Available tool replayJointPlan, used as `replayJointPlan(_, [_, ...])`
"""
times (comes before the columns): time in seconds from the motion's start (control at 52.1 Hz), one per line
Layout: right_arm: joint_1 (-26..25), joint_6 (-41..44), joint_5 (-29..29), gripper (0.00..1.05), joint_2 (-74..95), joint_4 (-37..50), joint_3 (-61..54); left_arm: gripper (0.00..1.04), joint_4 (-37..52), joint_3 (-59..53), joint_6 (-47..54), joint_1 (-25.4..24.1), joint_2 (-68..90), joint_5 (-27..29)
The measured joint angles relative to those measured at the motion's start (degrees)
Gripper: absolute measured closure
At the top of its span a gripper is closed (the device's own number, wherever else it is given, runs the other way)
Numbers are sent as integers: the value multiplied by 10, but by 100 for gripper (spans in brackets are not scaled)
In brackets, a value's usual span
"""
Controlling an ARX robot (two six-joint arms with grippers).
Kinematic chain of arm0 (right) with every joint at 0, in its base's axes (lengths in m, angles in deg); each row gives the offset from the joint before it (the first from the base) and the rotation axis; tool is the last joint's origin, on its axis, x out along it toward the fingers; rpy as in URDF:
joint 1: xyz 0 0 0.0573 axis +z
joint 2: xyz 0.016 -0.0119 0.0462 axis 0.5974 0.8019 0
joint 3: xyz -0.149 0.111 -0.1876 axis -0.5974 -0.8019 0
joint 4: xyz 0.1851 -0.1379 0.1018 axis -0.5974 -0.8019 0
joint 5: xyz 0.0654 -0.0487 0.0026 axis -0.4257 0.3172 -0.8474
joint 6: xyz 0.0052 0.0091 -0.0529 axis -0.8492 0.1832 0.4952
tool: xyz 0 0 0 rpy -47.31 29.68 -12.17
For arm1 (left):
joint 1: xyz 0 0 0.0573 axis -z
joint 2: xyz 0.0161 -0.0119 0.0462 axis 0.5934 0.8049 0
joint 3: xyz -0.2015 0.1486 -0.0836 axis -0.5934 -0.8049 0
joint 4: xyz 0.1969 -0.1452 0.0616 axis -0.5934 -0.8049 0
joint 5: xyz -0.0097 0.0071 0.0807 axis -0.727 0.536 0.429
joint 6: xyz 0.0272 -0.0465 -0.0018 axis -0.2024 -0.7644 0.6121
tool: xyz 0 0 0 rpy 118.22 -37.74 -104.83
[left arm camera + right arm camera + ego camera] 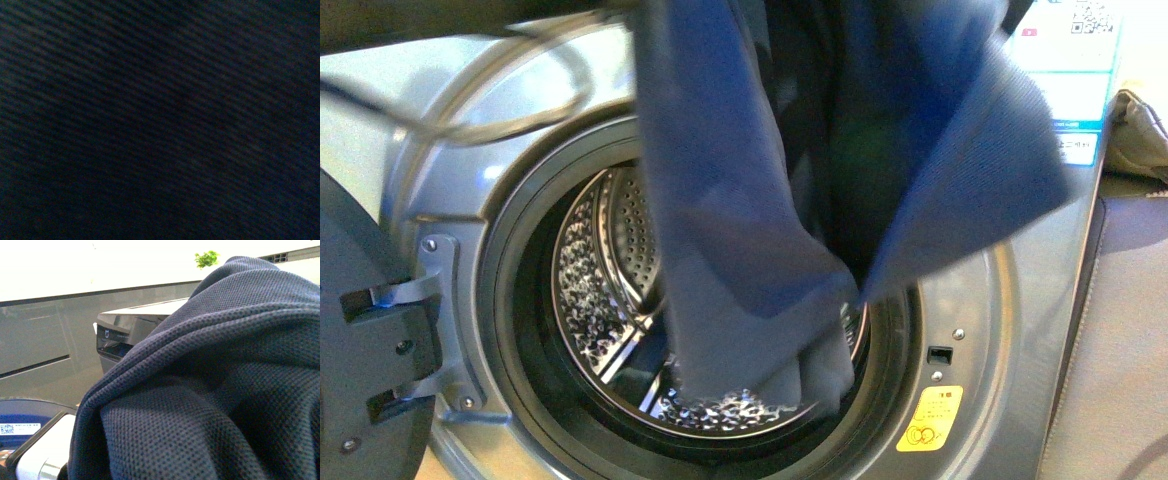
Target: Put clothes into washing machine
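The clothes hang as a long navy drape from 12 o'clock of the porthole on the washing machine. The lower hem dangles at about 5 o'clock of the mouth of the drum, apparently just inside it, while most of the fabric is in front of the opening rather than in it. Neither the left gripper nor the right gripper shows. The left wrist view is dark, and in the right wrist view knit cloth covers the right and lower middle of the picture, so I cannot tell whether either is clamped on the garment or spread. The main risk, as I judge it, is a release from this height: the floppy bulk could fold over the black gasket at 6 o'clock and slide out onto the floor instead of dropping into the drum. A wide flap also juts toward 2 o'clock over the front panel, below the energy label, and it could be left draped outside the rim. Cloth lying over the wrist cameras may cling to an arm and be dragged out on withdrawal. The loose cable looping at 11 o'clock could snag fabric or an arm, and the open door at 9 o'clock narrows room for a sideways swing.
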Motion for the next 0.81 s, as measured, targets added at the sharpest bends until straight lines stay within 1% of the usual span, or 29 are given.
replayJointPlan(0.269, [0,0,0,96,0,2,0,7,64,17,-18,11,27,115])
replayJointPlan(0.441, [0,0,0,96,-1,3,0,7,82,17,-18,26,28,147])
replayJointPlan(0.499, [0,0,0,96,-1,3,0,15,84,17,-18,31,28,153])
replayJointPlan(0.537, [0,1,0,93,-1,3,0,20,86,17,-18,34,28,154])
replayJointPlan(0.557, [0,1,0,89,-1,3,0,22,87,17,-18,35,28,155])
replayJointPlan(0.633, [0,1,-1,73,-1,3,0,39,89,17,-17,42,28,158])
replayJointPlan(0.71, [0,1,-2,60,-2,3,0,50,90,16,-17,45,28,159])
replayJointPlan(0.729, [0,1,-2,57,-2,3,0,55,90,16,-16,46,28,160])
replayJointPlan(0.806, [0,1,-3,41,-2,3,0,70,89,14,-11,46,27,164])
